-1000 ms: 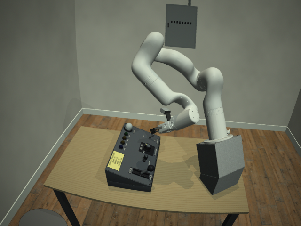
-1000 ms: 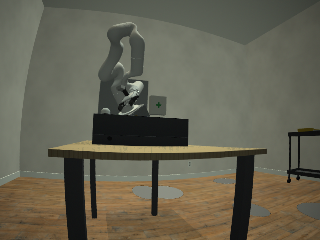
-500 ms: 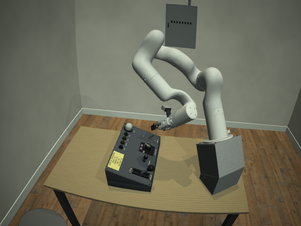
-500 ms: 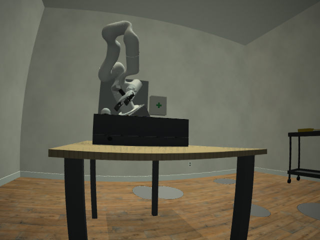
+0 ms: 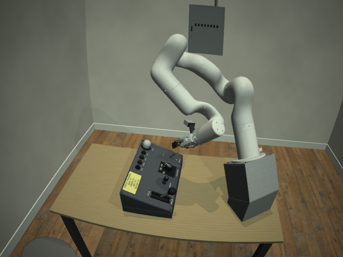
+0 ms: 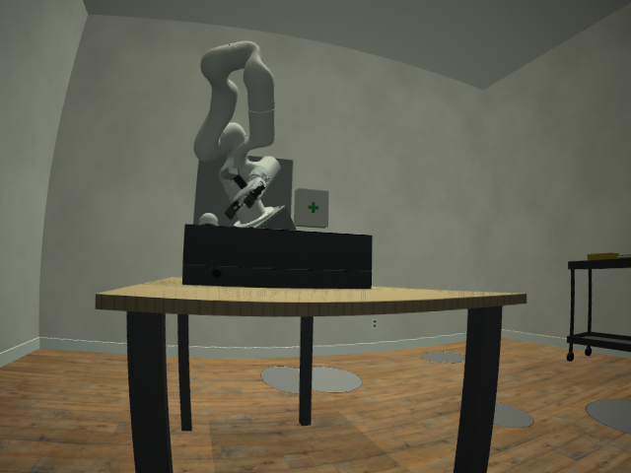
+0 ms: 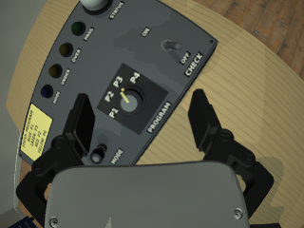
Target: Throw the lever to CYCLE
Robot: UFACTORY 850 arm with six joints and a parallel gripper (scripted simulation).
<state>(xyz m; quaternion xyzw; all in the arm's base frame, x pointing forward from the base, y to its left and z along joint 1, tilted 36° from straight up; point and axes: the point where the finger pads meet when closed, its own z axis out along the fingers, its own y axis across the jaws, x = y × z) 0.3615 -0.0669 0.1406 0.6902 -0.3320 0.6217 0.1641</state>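
The dark sloped console (image 5: 146, 208) (image 6: 277, 249) (image 7: 152, 28) stands on the wooden table (image 5: 91, 176) (image 6: 306, 300). Its lever (image 5: 171, 191) has a black ball knob and stands in a slot at the front, at the HOLD end; the CYCLE label (image 5: 148, 193) marks the slot's left end. My gripper (image 5: 176, 143) (image 6: 234, 208) (image 7: 141, 103) is open and empty. It hangs above the console's back half, over the rotary selector (image 5: 168, 167) (image 7: 128, 103). The lever is hidden in the wrist view.
The panel also bears a white dome (image 5: 146, 143), a column of lamps (image 7: 65, 49), a toggle switch (image 7: 170, 45), a small knob (image 5: 165, 179) (image 7: 97, 154) and a yellow note (image 5: 132, 182) (image 7: 34, 129). The arm's grey pedestal (image 5: 250, 188) stands at the table's right.
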